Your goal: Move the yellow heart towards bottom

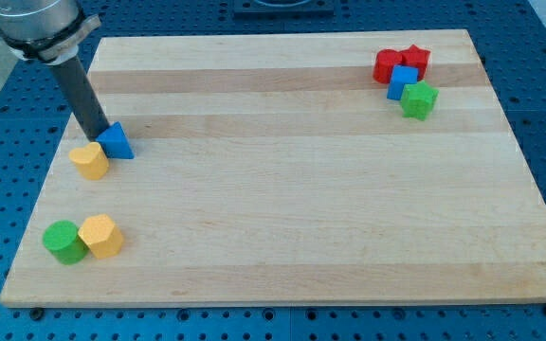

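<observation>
The yellow heart lies near the board's left edge, touching the blue triangle on its upper right. My tip stands just above the yellow heart and right beside the blue triangle's left side. The dark rod rises from there toward the view's top left.
A green cylinder and a yellow hexagonal block sit together at the bottom left. At the top right are two red blocks, a blue cube and a green block. The wooden board has blue table around it.
</observation>
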Controlling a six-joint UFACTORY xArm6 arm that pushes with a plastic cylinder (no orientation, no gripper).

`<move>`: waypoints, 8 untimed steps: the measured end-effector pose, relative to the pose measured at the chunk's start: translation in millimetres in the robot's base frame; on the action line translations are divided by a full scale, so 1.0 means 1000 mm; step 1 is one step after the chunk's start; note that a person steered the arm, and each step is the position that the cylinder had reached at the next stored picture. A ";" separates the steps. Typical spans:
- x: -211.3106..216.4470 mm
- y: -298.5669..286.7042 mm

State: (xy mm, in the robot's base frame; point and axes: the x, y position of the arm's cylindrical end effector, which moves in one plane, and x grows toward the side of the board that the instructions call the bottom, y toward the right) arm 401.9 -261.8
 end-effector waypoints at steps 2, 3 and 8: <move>0.021 -0.011; 0.067 -0.011; 0.029 -0.019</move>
State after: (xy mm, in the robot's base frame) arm 431.2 -281.1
